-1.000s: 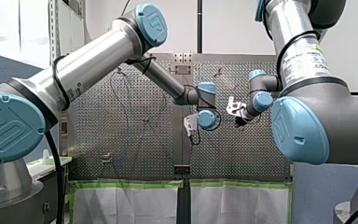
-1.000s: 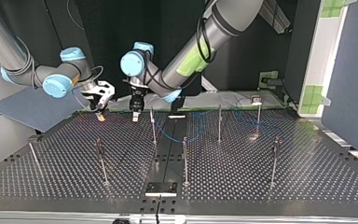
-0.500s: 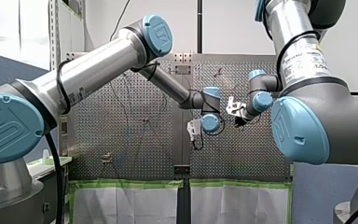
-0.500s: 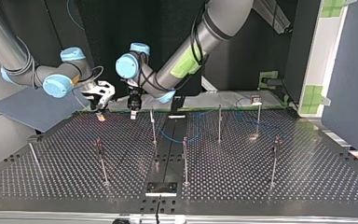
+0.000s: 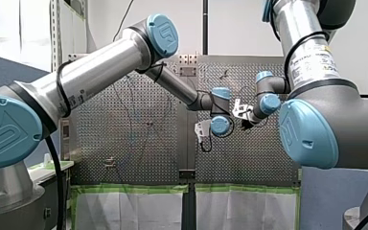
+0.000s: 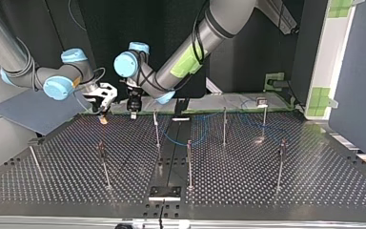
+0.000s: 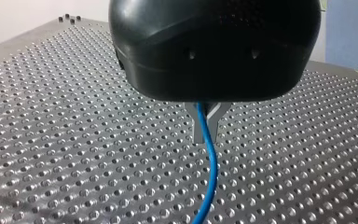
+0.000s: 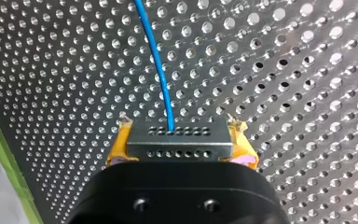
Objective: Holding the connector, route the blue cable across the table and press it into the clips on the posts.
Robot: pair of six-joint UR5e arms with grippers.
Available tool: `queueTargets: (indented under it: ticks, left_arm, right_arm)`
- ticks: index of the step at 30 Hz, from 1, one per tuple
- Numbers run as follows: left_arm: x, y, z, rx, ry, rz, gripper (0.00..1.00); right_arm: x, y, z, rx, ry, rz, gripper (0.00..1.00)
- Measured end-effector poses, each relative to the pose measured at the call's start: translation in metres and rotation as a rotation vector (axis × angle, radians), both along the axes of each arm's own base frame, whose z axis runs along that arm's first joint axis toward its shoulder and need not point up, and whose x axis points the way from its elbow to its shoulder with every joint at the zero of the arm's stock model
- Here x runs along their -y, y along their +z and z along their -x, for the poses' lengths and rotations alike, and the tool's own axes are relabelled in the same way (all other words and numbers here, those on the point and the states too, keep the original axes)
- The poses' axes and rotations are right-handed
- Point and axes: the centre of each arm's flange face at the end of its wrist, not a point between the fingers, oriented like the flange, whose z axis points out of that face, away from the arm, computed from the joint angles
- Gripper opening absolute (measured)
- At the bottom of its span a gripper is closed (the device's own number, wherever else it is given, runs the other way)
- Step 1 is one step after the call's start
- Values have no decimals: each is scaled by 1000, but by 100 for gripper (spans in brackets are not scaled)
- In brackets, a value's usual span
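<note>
My right gripper (image 8: 180,140) pinches the connector (image 8: 177,147), a small grey metal block with rows of little holes. Its yellow pads (image 8: 120,145) press on the two short ends of the block. The blue cable (image 7: 211,172) comes out of the middle of the connector and runs straight away from the gripper, above the perforated table (image 6: 314,181).

My left gripper (image 7: 206,122) is black, and its metal fingers (image 7: 198,130) are pressed together on the blue cable. The cable leaves the fingertips and hangs down in a soft curve over the table. In this wrist view I cannot tell whether it touches the surface.

In the top view both grippers point downwards, close beside each other, near the far edge of the table and to the left of its middle. My left gripper is between my right gripper and the nearest of the posts (image 6: 189,162). Both fingertips are a little above the surface. The piece of cable between the two grippers is too thin to see there.

More of the blue cable lies in loose loops near the far edge, around the middle of the table, between the thin upright posts. I cannot tell whether it sits in any clip. Other posts stand nearer to the front edge, apart from the cable.
</note>
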Motion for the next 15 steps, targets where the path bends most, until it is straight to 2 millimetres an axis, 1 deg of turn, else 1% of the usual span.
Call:
queueTargets:
  ticks: [3, 6, 8, 11, 15]
  left_arm:
    - [-1, 0, 2, -7, 17, -13, 0]
    - [-3, 1, 5, -16, 36, -21, 0]
    - [-5, 6, 7, -20, 49, -19, 0]
    - [-5, 23, 11, -12, 68, -5, 0]
    - [-2, 52, 18, 10, 72, 19, 0]
  right_arm:
    - [0, 7, -1, 0, 8, 7, 0]
    - [-1, 21, -4, 8, 16, 25, 0]
    - [-1, 32, -6, 17, 20, 42, 0]
    - [0, 48, -8, 27, 32, 68, 0]
    - [2, 67, -7, 38, 46, 100, 0]
